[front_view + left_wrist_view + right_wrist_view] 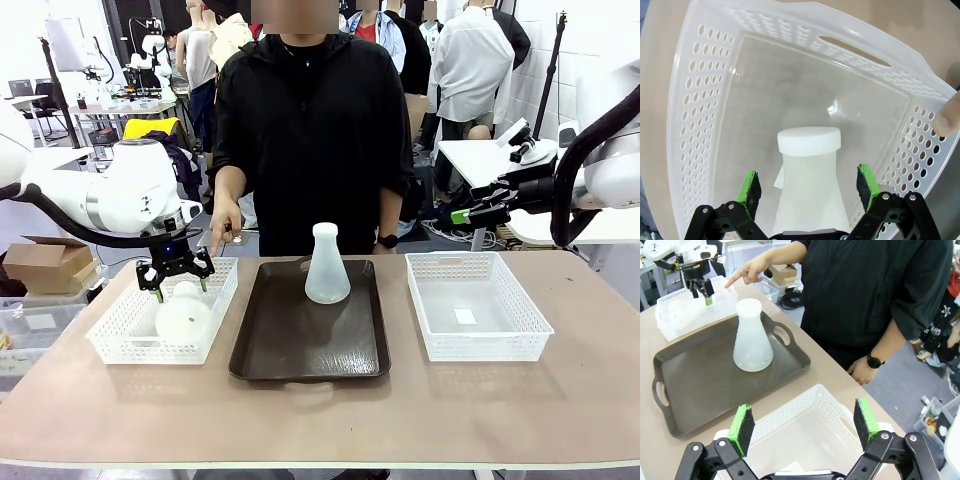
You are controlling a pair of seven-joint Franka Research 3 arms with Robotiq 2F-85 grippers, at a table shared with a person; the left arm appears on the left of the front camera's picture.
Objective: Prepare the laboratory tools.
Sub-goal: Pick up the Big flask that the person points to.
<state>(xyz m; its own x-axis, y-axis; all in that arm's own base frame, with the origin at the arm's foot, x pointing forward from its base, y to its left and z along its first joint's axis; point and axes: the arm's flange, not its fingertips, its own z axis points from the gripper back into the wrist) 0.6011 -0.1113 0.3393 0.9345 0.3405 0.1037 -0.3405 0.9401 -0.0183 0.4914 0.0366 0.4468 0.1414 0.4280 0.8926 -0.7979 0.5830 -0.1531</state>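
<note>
Frosted white glassware, two pieces in the front view: the upright flask (327, 265) stands at the far middle of the one dark tray (300, 350), and the second flask (184, 315) lies in the left basket (120, 340), on its side. I count two white mesh baskets; the right basket (535, 320) lies right of the tray. My left gripper (175, 272) hangs just over the second flask. My right gripper (462, 215) is high at the far right, well off the table. The person's hand (225, 225) points one finger at the left basket's far rim.

From the left wrist, the jaws stand wide, one green pad on either side of the second flask's neck, a gap showing on both sides. A fingertip (947, 120) touches the basket's rim.

From the right wrist, those jaws are also wide and hold nothing, above the right basket's near part. The person's other hand (862, 371) hangs by the table's far edge.
</note>
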